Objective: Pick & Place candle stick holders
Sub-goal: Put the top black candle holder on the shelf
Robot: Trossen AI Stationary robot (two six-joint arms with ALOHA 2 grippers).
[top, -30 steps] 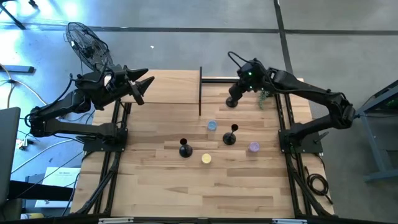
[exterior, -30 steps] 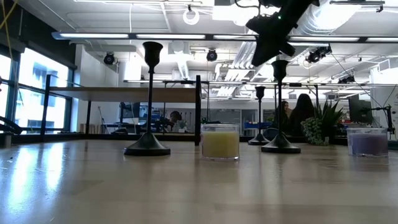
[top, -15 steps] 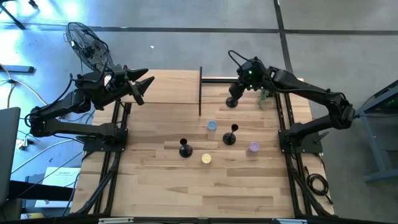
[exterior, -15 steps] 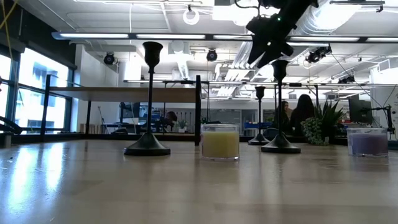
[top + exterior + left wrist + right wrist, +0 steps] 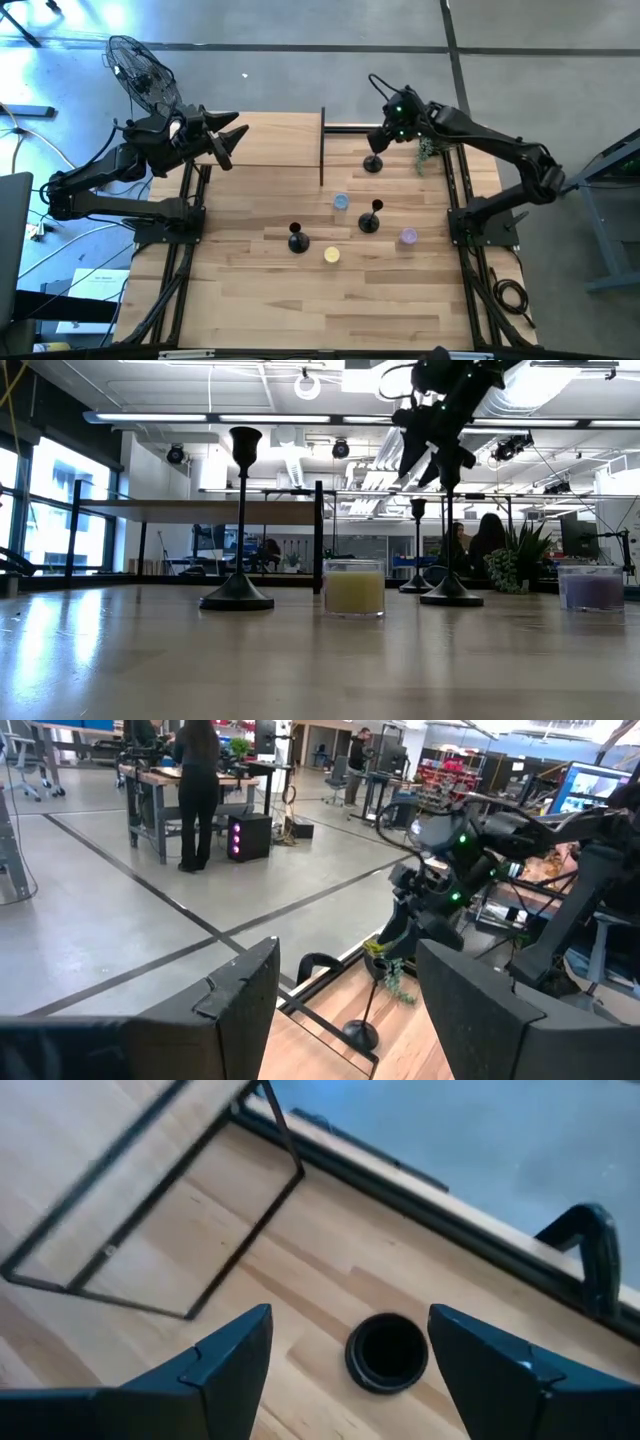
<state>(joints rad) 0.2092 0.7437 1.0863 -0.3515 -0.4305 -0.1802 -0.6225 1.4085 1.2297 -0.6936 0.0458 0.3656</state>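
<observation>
Below the right gripper (image 5: pixel 350 1370), jaws apart, a black candle stick holder (image 5: pixel 387 1350), round-based, thin-stemmed, upright.

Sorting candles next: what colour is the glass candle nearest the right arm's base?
Pale purple glass candle, clearest in the high view.

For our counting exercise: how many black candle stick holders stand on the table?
3. One candle stick holder stands at the far side under the open right gripper; one is mid-table between the candles; one is left of it.
</observation>
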